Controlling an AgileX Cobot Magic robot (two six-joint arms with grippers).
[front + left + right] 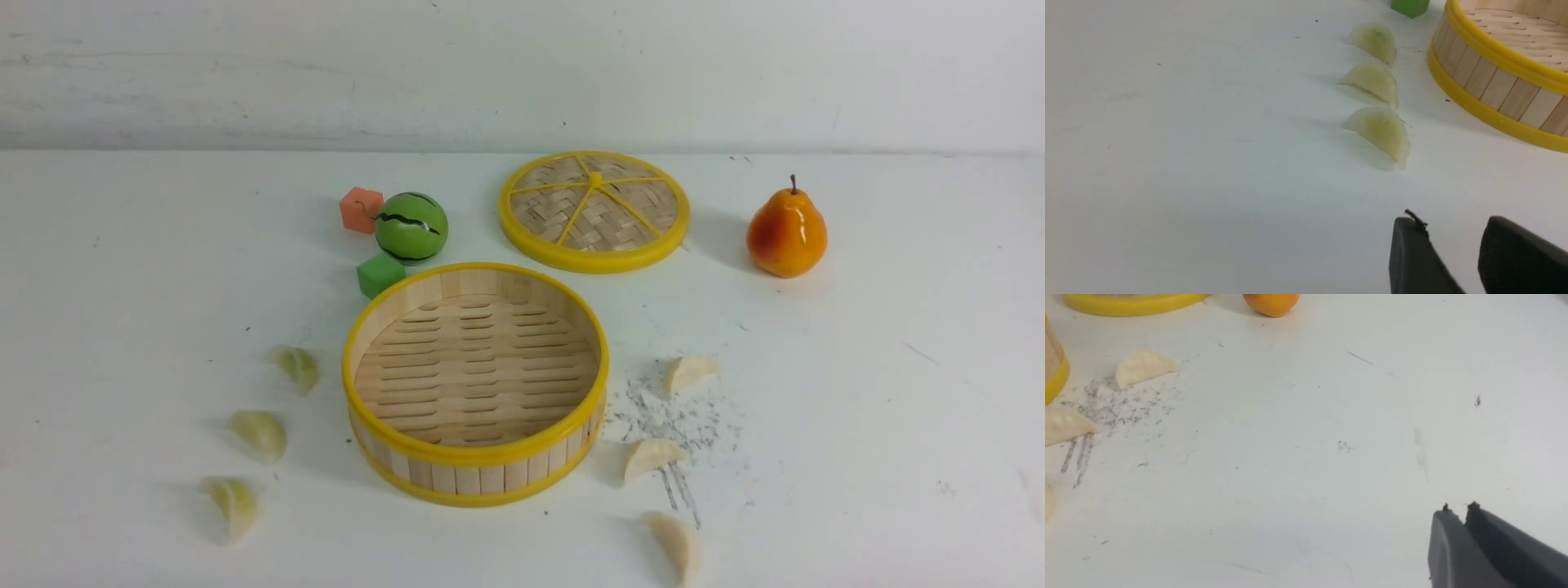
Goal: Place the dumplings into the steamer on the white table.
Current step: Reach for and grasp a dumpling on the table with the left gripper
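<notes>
You have the steamer (476, 455) standing open and empty at the middle of the surface (898, 408). Its lid (594, 211) lies flat behind it, so nothing blocks a drop from above. The 3 green dumplings (260, 433) lie in a row on its left and the 3 cream dumplings (651, 457) on its right, a split that looks meant to give each arm its own share. Your left end effector (1457, 245) faces the green row with its fingers apart, holding nothing. Your right end effector (1459, 510) has its tips together, well apart from the cream ones.
</notes>
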